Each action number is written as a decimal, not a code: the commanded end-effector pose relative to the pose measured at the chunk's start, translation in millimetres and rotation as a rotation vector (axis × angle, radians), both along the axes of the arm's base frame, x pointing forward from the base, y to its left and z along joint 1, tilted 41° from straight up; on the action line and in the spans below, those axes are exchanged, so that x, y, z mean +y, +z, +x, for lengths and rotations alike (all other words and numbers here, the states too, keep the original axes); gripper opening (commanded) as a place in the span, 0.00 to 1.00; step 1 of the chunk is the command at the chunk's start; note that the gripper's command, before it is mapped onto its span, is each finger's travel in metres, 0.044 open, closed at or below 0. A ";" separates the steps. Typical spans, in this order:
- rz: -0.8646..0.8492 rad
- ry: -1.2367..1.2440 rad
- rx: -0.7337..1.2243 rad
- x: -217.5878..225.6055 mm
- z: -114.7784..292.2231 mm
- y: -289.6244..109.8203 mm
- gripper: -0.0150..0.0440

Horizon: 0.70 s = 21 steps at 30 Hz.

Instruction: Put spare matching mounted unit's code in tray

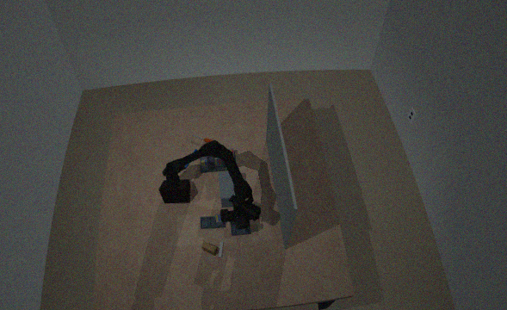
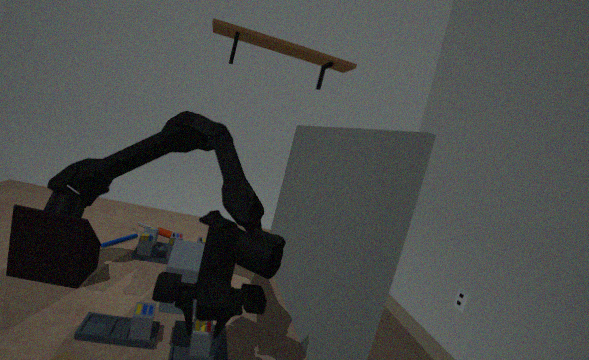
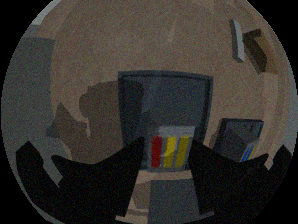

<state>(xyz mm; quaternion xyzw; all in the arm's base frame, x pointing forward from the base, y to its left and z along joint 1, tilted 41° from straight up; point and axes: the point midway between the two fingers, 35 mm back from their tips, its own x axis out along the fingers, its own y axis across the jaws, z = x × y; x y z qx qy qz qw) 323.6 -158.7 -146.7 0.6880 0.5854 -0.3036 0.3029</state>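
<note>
My gripper [image 3: 165, 141] [image 2: 203, 320] [image 1: 240, 220] is low over a dark blue tray [image 3: 135, 106] [image 2: 178, 334] [image 1: 241, 231]. The fingers stand open on either side of a grey spare [image 3: 170, 151] [image 2: 203, 328] with red and yellow stripes. The spare rests in the tray, still between the fingers. A second spare [image 2: 144, 310] [image 3: 234, 137] with blue and yellow stripes lies on a dark flat holder [image 2: 101, 327] [image 1: 212, 222] to the left. The mounted unit [image 2: 151, 245] [image 1: 210, 164] stands further back, partly hidden by the arm.
A tall grey panel [image 2: 344, 225] [image 1: 279, 172] stands upright close to the right of the tray. A grey block [image 2: 186, 255] [image 1: 225, 185] lies behind the gripper. The black robot base [image 2: 49, 245] [image 1: 176, 190] is at the left. A small brown box [image 1: 210, 247] [image 3: 262, 50] lies in front.
</note>
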 end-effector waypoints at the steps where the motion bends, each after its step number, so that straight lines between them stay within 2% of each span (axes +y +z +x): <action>1: 0.000 0.000 0.000 -0.6 -0.1 0.2 0.79; 6: 0.000 0.000 0.000 -0.6 -0.1 0.2 1.00; 8: -0.001 -0.001 0.000 -8.5 -0.4 8.3 1.00; 14: -0.001 -0.007 0.003 -65.0 -14.2 78.4 1.00; 21: -0.008 -0.025 -0.007 -68.7 -13.1 78.5 1.00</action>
